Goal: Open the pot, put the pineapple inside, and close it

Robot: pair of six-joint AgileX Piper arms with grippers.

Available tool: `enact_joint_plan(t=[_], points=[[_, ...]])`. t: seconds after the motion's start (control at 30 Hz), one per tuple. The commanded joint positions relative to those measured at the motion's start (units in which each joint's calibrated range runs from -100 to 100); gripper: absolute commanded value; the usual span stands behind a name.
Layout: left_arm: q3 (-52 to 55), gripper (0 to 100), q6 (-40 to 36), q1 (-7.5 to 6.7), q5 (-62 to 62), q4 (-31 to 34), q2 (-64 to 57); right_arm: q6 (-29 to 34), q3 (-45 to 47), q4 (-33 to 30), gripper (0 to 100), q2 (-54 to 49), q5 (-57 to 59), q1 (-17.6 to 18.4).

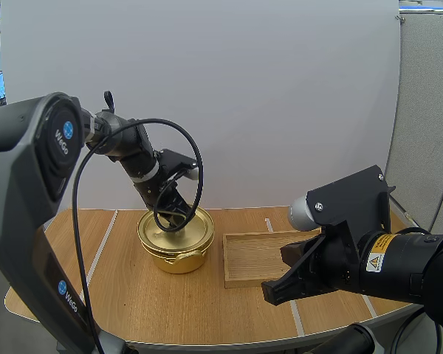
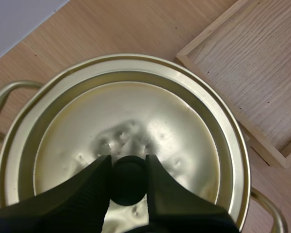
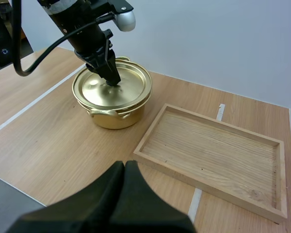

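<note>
the left gripper (image 2: pixel 128 164) pinched the black knob (image 2: pixel 128 188) of the lid (image 2: pixel 155 116), seated on the gold pot (image 1: pixel 179 259) on the desk (image 1: pixel 133 295) beside the wooden tray (image 1: pixel 255 257). the right gripper (image 3: pixel 124 167) hung closed, empty. letting go of the knob looked best, as the lid was already back on the pot.

The left arm (image 1: pixel 29 169) wears a bulky dark grey shell with a round blue badge (image 1: pixel 67 130) and white "WeGo" lettering. A second badge (image 1: pixel 61 287) sits at six o'clock from the first. A white band (image 1: pixel 152 172) rings its slim black wrist. The left gripper (image 2: pixel 129 165) has black fingers (image 2: pixel 82 194), ribbed inside. The right arm (image 1: pixel 406 269) is black, with an angular screwed bracket (image 1: pixel 352 198), a silver cap (image 1: pixel 303 214) at nine o'clock of it and a yellow warning label (image 1: pixel 375 262) at five.
</note>
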Motion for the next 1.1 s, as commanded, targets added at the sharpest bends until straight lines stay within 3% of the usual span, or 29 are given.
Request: enact_joint_plan(t=[0.0,0.27,0.33,0.4,0.47,0.53,0.77,1.07], points=[[0.2,0,0.1,-0.27,-1.3,-1.0,2.3,-0.4,0.2,-0.4,0,-0.5,-1.1,-0.3],[0.2,0,0.2,-0.27,0.4,0.1,4.0,-0.4,0.2,-0.4,0,-0.5,-1.1,-0.3],[0.2,7,0.2,-0.27,1.1,0.7,3.9,-0.4,0.2,-0.4,0,-0.5,-1.1,-0.3],[-0.1,24,0.2,-0.27,2.3,1.6,3.9,-0.4,0.2,-0.4,0,-0.5,-1.1,-0.3],[-0.5,53,0.2,-0.27,4.0,1.7,3.8,-0.4,0.2,-0.4,0,-0.5,-1.1,-0.3],[-0.5,99,0.0,-0.27,4.7,1.7,3.5,-0.4,0.2,-0.4,0,-0.5,-1.1,-0.3],[-4.3,100,-2.4,-0.27,12.0,3.5,-0.9,-0.4,0.2,-0.4,0,-0.5,-1.1,-0.3],[-15.1,100,-5.5,-0.27,27.0,3.9,-17.7,-0.4,0.2,-0.4,0,-0.5,-1.1,-0.3]])
